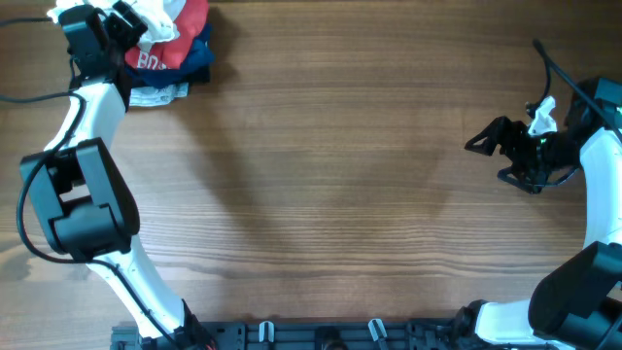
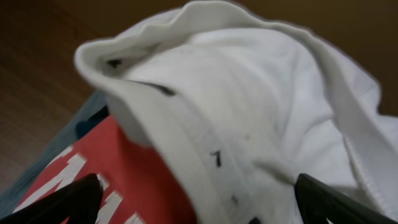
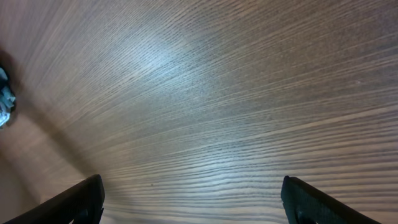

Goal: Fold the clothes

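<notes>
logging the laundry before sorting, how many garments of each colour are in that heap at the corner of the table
white T-shirt: 1
red garment with white lettering: 1
navy garment: 1
pale blue garment: 1
black garment: 1
total: 5

White links (image 1: 97,105), black joint housings (image 1: 83,199); right claw (image 1: 486,160) black; thin black cables (image 1: 34,97).
</notes>
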Controlling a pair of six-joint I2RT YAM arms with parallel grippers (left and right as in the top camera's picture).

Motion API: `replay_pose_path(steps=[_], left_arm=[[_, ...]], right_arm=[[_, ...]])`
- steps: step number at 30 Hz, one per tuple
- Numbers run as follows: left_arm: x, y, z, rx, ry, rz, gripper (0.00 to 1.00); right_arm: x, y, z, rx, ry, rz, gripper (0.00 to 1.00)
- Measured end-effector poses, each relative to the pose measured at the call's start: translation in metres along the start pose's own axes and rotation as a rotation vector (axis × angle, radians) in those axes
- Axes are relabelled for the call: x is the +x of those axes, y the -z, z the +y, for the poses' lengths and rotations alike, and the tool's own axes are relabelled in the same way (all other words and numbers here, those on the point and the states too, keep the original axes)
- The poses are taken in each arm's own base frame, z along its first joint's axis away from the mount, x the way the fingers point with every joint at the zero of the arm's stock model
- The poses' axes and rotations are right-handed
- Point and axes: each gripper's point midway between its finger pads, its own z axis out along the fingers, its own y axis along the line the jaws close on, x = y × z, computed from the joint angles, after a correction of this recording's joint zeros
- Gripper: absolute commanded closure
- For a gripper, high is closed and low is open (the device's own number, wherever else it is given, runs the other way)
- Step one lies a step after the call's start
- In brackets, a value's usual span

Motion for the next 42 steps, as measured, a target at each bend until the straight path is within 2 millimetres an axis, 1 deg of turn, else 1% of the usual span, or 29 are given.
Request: replay_pose_path(steps=[1,3,4,6,8,10,11,12,13,14,16,17,18,19,20,21,22,23,24,25,27,28,30,31,32,33,36,39,42], left_arm=[[0.001,0.001,0.001,-0.005,0.0,0.006,0.0],[-0.003,0.024,0.005,-0.06,-0.004,0.058,0.0],[-0.012,0.035,0.001,-0.062,-0.004,0.051,0.0],[-0.042,0.066,-0.01,-0.053,-0.002,0.011,0.0],[-0.083,0.109,-0.029,-0.013,0.004,-0.073,0.0],[-0.118,0.162,-0.044,0.019,0.008,-0.142,0.0],[-0.123,0.184,-0.046,0.017,0.008,-0.139,0.0],[-0.124,0.213,-0.045,0.011,0.006,-0.116,0.0],[-0.128,0.235,-0.048,0.019,0.006,-0.118,0.0],[-0.119,0.252,-0.046,0.017,0.003,-0.071,0.0],[-0.096,0.295,-0.044,0.027,0.0,0.033,0.0],[-0.082,0.319,-0.042,0.037,-0.001,0.087,0.0],[-0.068,0.345,-0.041,0.054,0.001,0.141,0.01],[-0.061,0.363,-0.044,0.084,0.002,0.16,0.02],[-0.052,0.387,-0.05,0.142,-0.008,0.186,0.02],[-0.047,0.402,-0.056,0.191,-0.022,0.198,0.03],[-0.036,0.421,-0.063,0.25,-0.042,0.232,0.04],[-0.023,0.435,-0.066,0.292,-0.054,0.271,0.03],[-0.007,0.451,-0.069,0.338,-0.072,0.312,0.04],[0.0,0.458,-0.07,0.359,-0.085,0.322,0.03],[0.022,0.481,-0.067,0.4,-0.122,0.358,0.01],[0.031,0.492,-0.063,0.411,-0.132,0.369,0.0],[0.046,0.514,-0.056,0.426,-0.154,0.379,0.0],[0.051,0.524,-0.054,0.442,-0.171,0.374,0.0],[0.058,0.534,-0.051,0.454,-0.185,0.378,0.0],[0.071,0.549,-0.048,0.477,-0.202,0.404,0.0],[0.097,0.572,-0.046,0.553,-0.244,0.493,0.0],[0.114,0.589,-0.05,0.672,-0.349,0.571,0.0],[0.123,0.601,-0.049,0.761,-0.449,0.612,0.0]], right_arm=[[0.0,0.0,0.0,0.0,0.001,-0.001,0.09],[-0.001,0.0,0.0,0.0,0.001,-0.002,0.08],[0.0,0.0,0.0,0.0,0.001,-0.002,0.07],[-0.002,0.0,0.0,-0.001,0.0,-0.007,0.06],[-0.005,0.0,0.001,-0.003,-0.005,-0.019,0.07],[-0.005,0.0,0.002,-0.012,-0.014,-0.019,0.07],[-0.004,0.0,0.004,-0.024,-0.017,-0.015,0.06],[-0.002,0.0,0.006,-0.034,-0.02,-0.008,0.06],[-0.001,0.0,0.009,-0.05,-0.026,0.0,0.07],[-0.001,0.001,0.011,-0.062,-0.025,0.0,0.07],[0.007,0.005,0.015,-0.079,-0.032,0.015,0.07],[0.014,0.013,0.02,-0.086,-0.027,0.008,0.07],[0.02,0.024,0.025,-0.095,-0.01,-0.013,0.06],[0.026,0.034,0.03,-0.102,0.012,-0.039,0.06],[0.037,0.052,0.039,-0.113,0.057,-0.091,0.06],[0.048,0.066,0.045,-0.12,0.088,-0.13,0.05],[0.059,0.08,0.052,-0.128,0.121,-0.173,0.04],[0.08,0.098,0.06,-0.14,0.164,-0.228,0.03],[0.095,0.109,0.065,-0.152,0.2,-0.268,0.02],[0.11,0.12,0.07,-0.164,0.235,-0.308,0.01],[0.143,0.136,0.078,-0.189,0.302,-0.382,0.01],[0.158,0.141,0.079,-0.196,0.322,-0.409,0.01],[0.197,0.149,0.082,-0.228,0.37,-0.459,0.01],[0.21,0.149,0.084,-0.244,0.385,-0.466,0.01],[0.218,0.15,0.086,-0.259,0.4,-0.474,0.0],[0.229,0.153,0.091,-0.296,0.435,-0.492,0.0],[0.25,0.156,0.106,-0.403,0.513,-0.463,0.01],[0.267,0.156,0.111,-0.459,0.598,-0.396,0.0],[0.29,0.155,0.11,-0.505,0.71,-0.286,0.01]])
